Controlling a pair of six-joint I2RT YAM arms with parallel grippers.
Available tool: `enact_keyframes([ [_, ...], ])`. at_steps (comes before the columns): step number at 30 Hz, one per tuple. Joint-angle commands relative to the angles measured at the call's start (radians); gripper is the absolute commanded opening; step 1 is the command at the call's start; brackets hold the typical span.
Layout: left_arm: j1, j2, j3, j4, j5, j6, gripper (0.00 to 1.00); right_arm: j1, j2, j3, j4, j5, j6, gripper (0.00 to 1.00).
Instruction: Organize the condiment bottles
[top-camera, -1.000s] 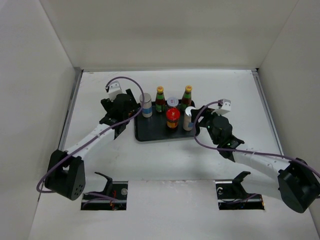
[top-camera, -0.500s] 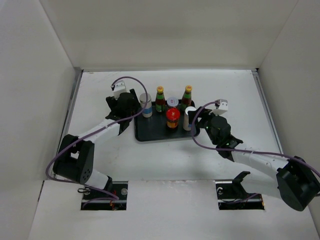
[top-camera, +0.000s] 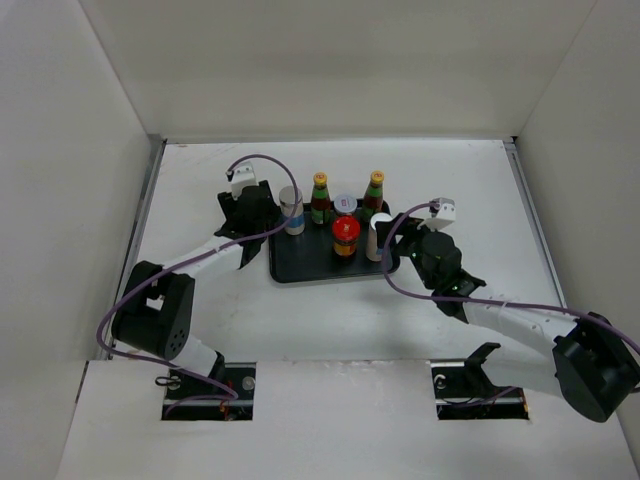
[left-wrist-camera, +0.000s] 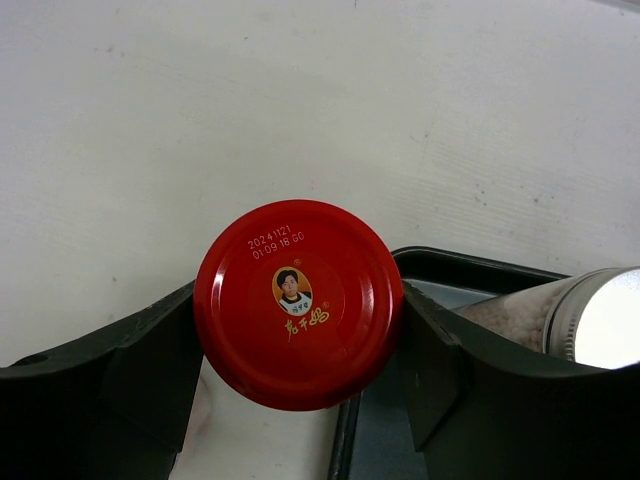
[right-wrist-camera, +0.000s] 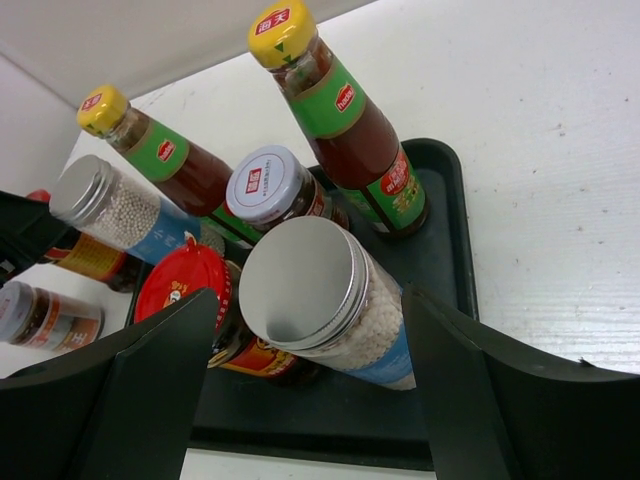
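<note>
Wide white counter (top-camera: 330, 320), black tray (top-camera: 300, 268) at its centre. A yellow-capped bottle (top-camera: 375, 195) stands at the tray's back. Left gripper (left-wrist-camera: 298, 330) pinches the red-lidded jar (left-wrist-camera: 298, 295) (just beside the tray's left rim). Right gripper (right-wrist-camera: 310, 310) gapes wide, straddling the silver-lidded jar (right-wrist-camera: 300, 280) on the tray's right side.

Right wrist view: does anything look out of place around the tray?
Nothing looks spilled or toppled, but two jars sit off the tray, to its left: a red-lidded jar by its edge and a small jar beyond that.
</note>
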Motion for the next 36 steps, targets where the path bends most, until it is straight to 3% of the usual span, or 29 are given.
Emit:
enact_keyframes([
  [1, -0.007, -0.072, 0.033, 0.107, -0.002, 0.021, 0.56, 0.014, 0.01, 0.045, 0.059, -0.007, -0.013, 0.81],
  [16, -0.014, -0.209, 0.067, 0.085, -0.039, 0.058, 0.51, 0.017, -0.013, 0.037, 0.06, 0.002, -0.017, 0.82],
  [28, -0.191, -0.382, 0.073, -0.192, -0.081, 0.013, 0.5, 0.017, -0.022, 0.034, 0.056, -0.006, -0.013, 0.82],
  [36, -0.339, -0.399, 0.067, -0.242, -0.081, -0.042, 0.49, 0.017, -0.024, 0.033, 0.057, -0.004, -0.013, 0.82],
])
